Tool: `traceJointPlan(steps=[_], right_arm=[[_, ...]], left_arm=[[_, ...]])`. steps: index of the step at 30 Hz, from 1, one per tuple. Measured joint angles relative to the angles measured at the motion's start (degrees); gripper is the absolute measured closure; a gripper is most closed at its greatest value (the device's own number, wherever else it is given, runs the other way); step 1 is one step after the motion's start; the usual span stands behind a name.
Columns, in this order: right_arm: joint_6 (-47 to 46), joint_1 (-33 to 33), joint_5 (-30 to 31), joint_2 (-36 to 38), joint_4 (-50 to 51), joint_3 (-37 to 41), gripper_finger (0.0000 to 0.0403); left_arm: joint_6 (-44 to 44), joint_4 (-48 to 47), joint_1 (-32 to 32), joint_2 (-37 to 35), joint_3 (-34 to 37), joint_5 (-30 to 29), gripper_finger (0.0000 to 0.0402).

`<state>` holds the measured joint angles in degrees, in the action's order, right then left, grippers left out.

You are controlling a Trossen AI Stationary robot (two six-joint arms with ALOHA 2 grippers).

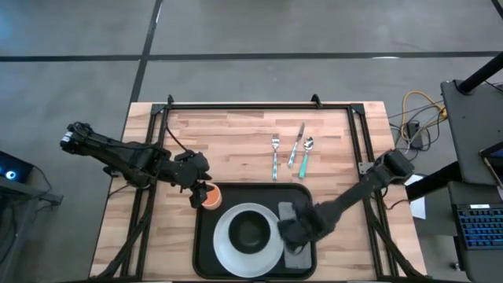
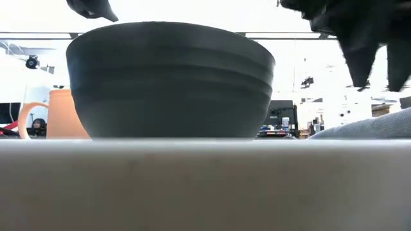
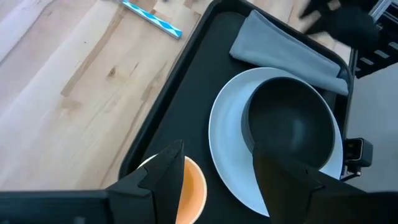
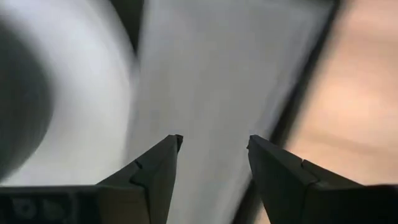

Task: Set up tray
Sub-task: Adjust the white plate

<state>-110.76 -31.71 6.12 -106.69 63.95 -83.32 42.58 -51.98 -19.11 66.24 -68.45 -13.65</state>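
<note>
The black tray [image 1: 207, 253] lies at the table's near edge. On it sit a white plate [image 1: 228, 244] carrying a dark bowl [image 1: 250, 232], a grey napkin [image 1: 288, 211] along its right side, and an orange cup [image 1: 212, 199] in its far left corner. My left gripper [image 1: 200, 191] hovers open above the cup [image 3: 193, 186]. In the low view its fingertip [image 2: 96, 9] stays well above the cup [image 2: 64, 115]. My right gripper [image 1: 289, 232] is open over the napkin [image 4: 217, 74], with its fingers [image 2: 376, 64] clear of the cloth [image 2: 366, 127].
A fork [image 1: 275, 157], a knife [image 1: 296, 144] and a spoon [image 1: 305, 157], with teal handles, lie side by side on the wooden table beyond the tray's far edge. Bare wood stretches left of them. A black frame runs around the table top.
</note>
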Motion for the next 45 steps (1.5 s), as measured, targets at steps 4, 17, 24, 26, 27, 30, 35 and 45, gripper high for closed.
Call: traceJointPlan(steps=[4,17,24,26,27,30,35,45], right_arm=[[6.58,6.35,2.8,2.03,5.19,0.08,0.0223],[32.28,13.19,-8.32,0.63,-3.34,0.3,0.0228],[43.61,6.91,-6.86,0.43,-15.69,2.09,0.0236],[49.48,4.87,-4.58,0.43,-22.32,3.23,0.0239],[52.18,3.93,-3.62,0.43,-25.51,3.85,0.0241],[56.98,1.64,-2.91,0.1,-31.15,5.3,0.0249],[54.37,-1.27,-5.17,-2.03,-33.59,5.5,0.0267],[48.49,-5.42,-13.87,-8.67,-39.17,1.58,0.031]], left_arm=[[-0.09,0.11,0.0,0.0,0.08,-0.04,0.0231],[-3.03,0.11,1.82,0.0,0.76,-0.09,0.0231],[-3.05,0.13,2.05,0.0,0.81,-0.11,0.0231],[-2.99,0.15,2.05,0.0,0.83,-0.11,0.0231],[-2.76,0.15,2.05,0.0,0.83,-0.11,0.0231],[-1.49,0.15,2.05,0.0,0.85,-0.08,0.0231],[-0.44,0.22,2.03,0.0,0.99,0.03,0.0231],[-0.25,0.22,2.01,0.0,1.38,0.01,0.0231]])
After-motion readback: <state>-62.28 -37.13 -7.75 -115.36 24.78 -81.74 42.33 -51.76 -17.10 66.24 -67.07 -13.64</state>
